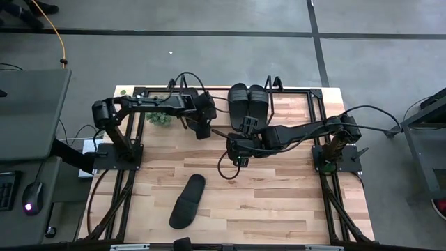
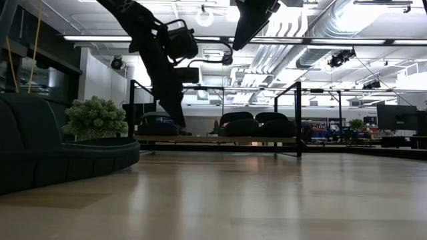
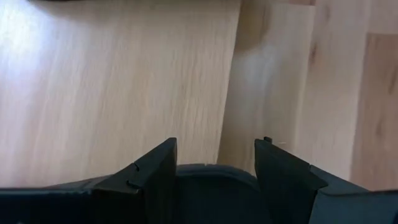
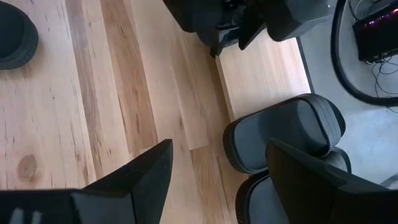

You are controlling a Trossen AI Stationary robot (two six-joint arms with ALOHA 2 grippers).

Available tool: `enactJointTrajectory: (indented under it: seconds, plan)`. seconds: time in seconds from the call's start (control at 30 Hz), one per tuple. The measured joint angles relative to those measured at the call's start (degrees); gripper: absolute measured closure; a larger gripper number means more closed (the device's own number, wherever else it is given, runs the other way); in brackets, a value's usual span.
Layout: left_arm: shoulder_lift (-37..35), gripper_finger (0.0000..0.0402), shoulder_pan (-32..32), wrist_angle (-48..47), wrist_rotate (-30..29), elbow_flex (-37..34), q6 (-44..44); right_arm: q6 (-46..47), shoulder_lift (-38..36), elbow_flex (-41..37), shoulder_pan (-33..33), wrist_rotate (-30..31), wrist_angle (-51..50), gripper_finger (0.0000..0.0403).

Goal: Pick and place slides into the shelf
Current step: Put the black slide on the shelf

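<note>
1. We see a light wood table (image 1: 279, 202) on a grey concrete floor; the low view shows a hall with ceiling ducts.
2. We count four slides — two (image 1: 247, 101) side by side on the shelf (image 1: 296, 104), just beyond the right pincer, another on the shelf by the left pincer, and one (image 1: 187, 201) lying loose nearer than both pincers.
3. Right pincer: fingers apart, empty.
4. Left pincer (image 1: 203, 130): fingers apart, empty — beside a small plant (image 1: 161, 118).

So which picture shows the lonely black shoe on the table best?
The high view: the single black slide sandal lies whole on the wooden tabletop. The low view shows only part of the sandal, large and clear at its left edge; the right wrist view catches its tip; the left wrist view misses it.
</note>
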Motion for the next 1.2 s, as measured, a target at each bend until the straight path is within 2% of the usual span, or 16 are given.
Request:
enactJointTrajectory:
  seconds: [0.33, 0.53, 0.73, 0.93, 1.2]
  plan:
    - [0.5, 0.0202, 0.0, -2.0, -3.2, 0.1, -1.8, -0.2, 0.0, 0.0, 0.0, -0.2, -0.1, 0.0155]
    - [0.5, 0.0202, -0.6, -5.3, -8.1, 0.1, -3.3, 0.0, 0.0, 0.0, 0.0, -0.2, -0.1, 0.0155]
    - [0.1, 0.0202, -0.9, -7.9, -9.9, 0.1, -3.6, 0.0, 0.0, -0.1, 0.0, -0.2, -0.1, 0.0155]
    - [-0.2, 0.0202, -1.5, -15.0, -13.3, 3.2, -5.2, -0.2, 0.0, -0.1, 0.0, -0.2, 0.0, 0.0155]
    - [-0.2, 0.0202, -1.9, -17.5, -13.7, 5.2, -6.7, -0.2, 0.0, -0.1, 0.0, -0.2, 0.0, 0.0155]
